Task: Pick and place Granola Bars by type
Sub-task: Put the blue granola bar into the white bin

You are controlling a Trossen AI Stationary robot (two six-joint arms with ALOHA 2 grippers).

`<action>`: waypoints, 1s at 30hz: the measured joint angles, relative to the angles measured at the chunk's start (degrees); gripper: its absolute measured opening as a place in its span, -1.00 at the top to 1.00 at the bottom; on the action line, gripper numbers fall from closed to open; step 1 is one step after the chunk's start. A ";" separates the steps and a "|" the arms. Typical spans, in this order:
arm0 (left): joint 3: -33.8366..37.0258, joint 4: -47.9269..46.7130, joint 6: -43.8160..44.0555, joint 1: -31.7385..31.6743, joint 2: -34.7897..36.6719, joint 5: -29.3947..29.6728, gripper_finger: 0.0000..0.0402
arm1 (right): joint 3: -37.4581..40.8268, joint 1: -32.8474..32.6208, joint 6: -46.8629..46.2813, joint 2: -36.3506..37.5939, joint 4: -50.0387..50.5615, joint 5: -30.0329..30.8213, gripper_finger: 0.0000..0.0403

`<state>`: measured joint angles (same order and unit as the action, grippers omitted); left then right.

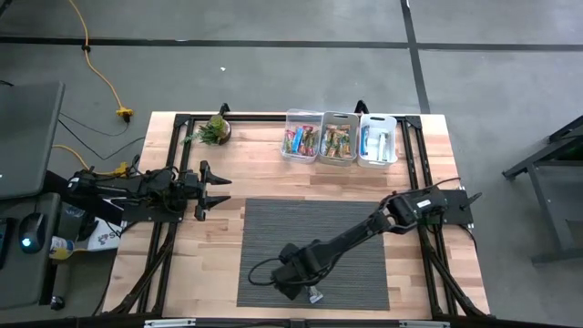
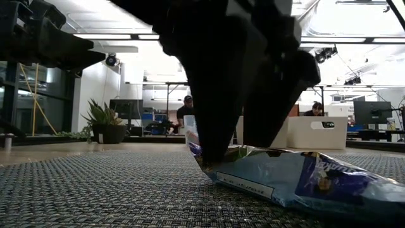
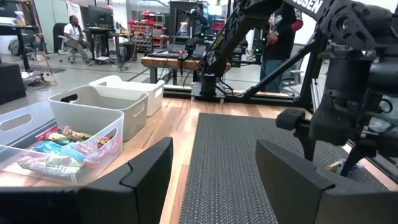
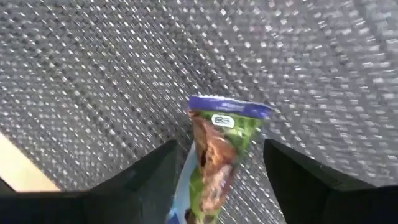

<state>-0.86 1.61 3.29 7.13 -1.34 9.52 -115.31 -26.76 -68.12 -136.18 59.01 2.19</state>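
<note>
1. Low view, closest in: right gripper [image 2: 237,136] sits open, fingers straddling a shiny blue-green wrapped granola bar [image 2: 297,180] lying on the grey woven mat [image 2: 95,190].
2. Looks light, crinkly, slippery; I'd pinch mid-body.
3. Further off: left gripper [image 1: 217,189] waits open, plastic bins [image 1: 339,138] at the table's back.

I note a dark woven mat [image 1: 314,251] on the wooden table [image 1: 209,264], a potted plant [image 1: 216,130] at the far edge, and seated people [image 2: 187,111] in the room behind.
</note>
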 joint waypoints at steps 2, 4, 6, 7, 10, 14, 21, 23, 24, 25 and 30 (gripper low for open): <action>0.02 -0.02 0.00 0.01 -0.02 0.00 -0.13 | 0.04 0.18 0.02 -0.50 -0.46 -0.85 -0.13; 0.00 0.00 -0.01 0.00 -0.01 0.00 -0.13 | 0.04 0.41 0.01 -0.75 -1.02 -0.99 -0.13; 0.02 -0.02 -0.02 0.01 -0.01 0.00 -0.13 | 0.04 0.52 0.02 -0.79 -1.19 -0.88 -0.13; 0.01 0.00 0.00 0.00 -0.02 0.01 -0.13 | 0.04 0.55 0.00 -0.79 -1.22 -0.64 -0.13; 0.02 0.00 -0.02 -0.01 -0.02 0.00 -0.13 | 0.02 0.61 0.04 -1.02 -1.28 -0.34 -0.11; 0.01 -0.02 0.00 0.00 -0.02 0.00 -0.13 | -0.04 0.60 0.23 -1.75 -1.65 -1.24 -0.01; 0.01 -0.02 0.00 0.00 0.00 0.00 -0.13 | -0.15 0.45 0.26 -2.29 -1.35 -1.28 0.20; 0.02 0.00 -0.02 -0.01 -0.02 0.00 -0.13 | -0.13 0.43 0.56 -2.33 -1.29 -1.29 0.25; 0.02 -0.02 0.00 0.01 -0.02 0.00 -0.13 | -0.13 0.43 0.61 -2.34 -1.26 -1.35 0.27; 0.00 0.00 -0.01 0.01 -0.02 0.00 -0.13 | -0.11 0.35 0.62 -2.36 -1.26 -1.36 0.29; 0.00 -0.02 -0.01 0.00 -0.01 0.00 -0.13 | -0.08 0.08 0.66 -2.29 -2.13 -1.07 0.37</action>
<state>-0.86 1.58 3.28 7.13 -1.36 9.52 -115.39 -26.68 -67.46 -138.47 56.88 1.12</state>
